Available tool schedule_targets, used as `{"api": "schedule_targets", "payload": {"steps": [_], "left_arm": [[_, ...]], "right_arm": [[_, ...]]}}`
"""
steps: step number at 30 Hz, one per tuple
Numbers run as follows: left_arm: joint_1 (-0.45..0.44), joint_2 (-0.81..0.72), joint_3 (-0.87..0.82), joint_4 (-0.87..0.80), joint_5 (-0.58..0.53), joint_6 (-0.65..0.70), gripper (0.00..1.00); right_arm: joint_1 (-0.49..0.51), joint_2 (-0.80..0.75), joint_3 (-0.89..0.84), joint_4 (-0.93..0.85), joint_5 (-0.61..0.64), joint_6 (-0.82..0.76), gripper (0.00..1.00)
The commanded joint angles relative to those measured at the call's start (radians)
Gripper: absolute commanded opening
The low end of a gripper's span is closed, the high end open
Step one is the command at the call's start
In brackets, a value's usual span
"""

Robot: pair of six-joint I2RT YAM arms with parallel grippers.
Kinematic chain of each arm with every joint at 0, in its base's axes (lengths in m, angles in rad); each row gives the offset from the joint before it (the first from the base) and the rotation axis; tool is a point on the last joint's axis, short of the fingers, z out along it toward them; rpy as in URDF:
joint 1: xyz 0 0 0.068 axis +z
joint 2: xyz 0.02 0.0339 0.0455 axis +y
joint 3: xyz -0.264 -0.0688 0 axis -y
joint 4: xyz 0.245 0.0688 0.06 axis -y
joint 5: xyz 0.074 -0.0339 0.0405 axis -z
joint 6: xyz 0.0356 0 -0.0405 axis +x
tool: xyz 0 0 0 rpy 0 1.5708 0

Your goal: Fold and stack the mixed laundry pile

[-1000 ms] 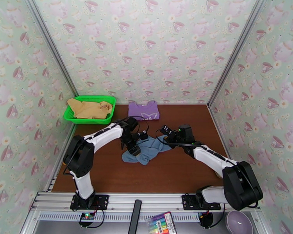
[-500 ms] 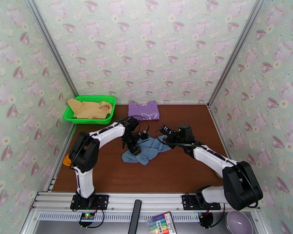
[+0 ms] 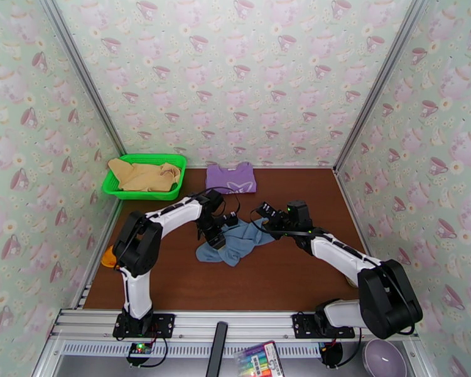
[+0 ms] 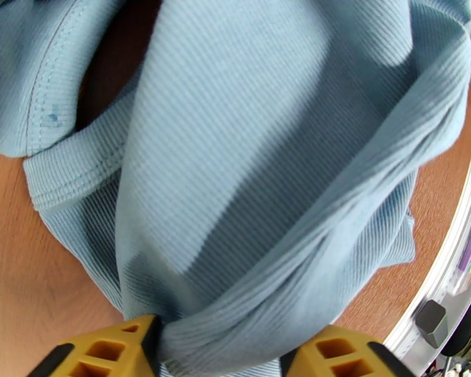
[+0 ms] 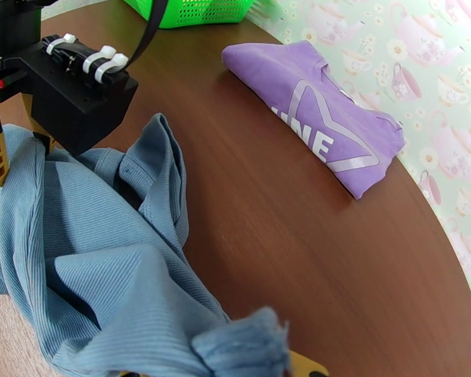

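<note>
because the slate-blue shirt (image 3: 235, 241) looks soft, light and limp, left gripper (image 4: 223, 353) and right gripper (image 3: 267, 220) each pinch a bunched fold; hems likely hold truer.

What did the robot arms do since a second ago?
The left arm swung its elbow toward the middle, and the left fingers closed on a bunch of the blue shirt. The right fingers stayed clamped on its other end. The purple T-shirt and tan shirt stayed put.
</note>
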Motion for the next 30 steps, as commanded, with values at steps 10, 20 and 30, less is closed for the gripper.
{"api": "schedule_targets", "payload": {"steps": [10, 20, 30], "left_arm": [[-0.002, -0.116, -0.001, -0.007, -0.017, -0.003, 0.54], [-0.004, -0.081, -0.006, -0.015, -0.035, -0.007, 0.5], [0.005, -0.026, 0.002, 0.007, -0.056, 0.004, 0.64]], "right_arm": [[-0.007, 0.016, 0.03, -0.02, -0.038, 0.011, 0.0], [-0.007, 0.011, 0.029, -0.028, -0.044, 0.016, 0.0], [-0.007, 0.011, 0.03, -0.035, -0.053, 0.019, 0.0]]}}
